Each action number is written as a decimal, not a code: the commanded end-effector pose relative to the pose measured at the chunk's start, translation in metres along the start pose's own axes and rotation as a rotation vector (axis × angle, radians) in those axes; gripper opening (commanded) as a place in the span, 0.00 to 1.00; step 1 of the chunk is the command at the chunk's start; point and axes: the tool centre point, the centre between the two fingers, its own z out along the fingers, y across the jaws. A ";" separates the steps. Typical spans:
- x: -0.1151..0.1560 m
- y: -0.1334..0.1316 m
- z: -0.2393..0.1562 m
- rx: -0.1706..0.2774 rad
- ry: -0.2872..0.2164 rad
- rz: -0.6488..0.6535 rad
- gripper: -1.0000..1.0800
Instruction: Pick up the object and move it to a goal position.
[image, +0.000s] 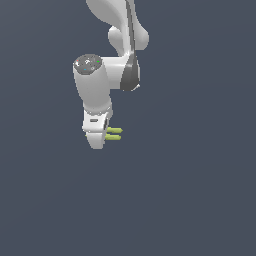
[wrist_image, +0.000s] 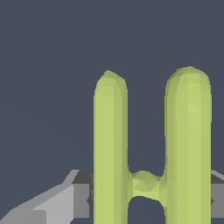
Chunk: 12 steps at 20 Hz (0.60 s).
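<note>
The object (image: 114, 133) is a small yellow-green H-shaped piece. In the exterior view its two thin bars stick out from the gripper (image: 102, 135) toward the exterior view's right. The white arm hangs down from above and the gripper is shut on the object, holding it above the dark ground. In the wrist view the object (wrist_image: 188, 131) fills the middle, two upright bars joined by a short crossbar, with a grey finger (wrist_image: 57, 203) close on each side. The finger pads are mostly hidden behind the piece.
Plain dark blue-grey ground (image: 190, 200) lies all around. No other objects, containers or edges show in either view. No goal marker is visible.
</note>
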 end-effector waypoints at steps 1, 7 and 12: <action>-0.001 -0.002 -0.032 0.000 0.001 -0.001 0.00; -0.003 -0.004 -0.104 0.000 0.002 -0.001 0.00; -0.005 -0.005 -0.160 0.000 0.002 -0.001 0.00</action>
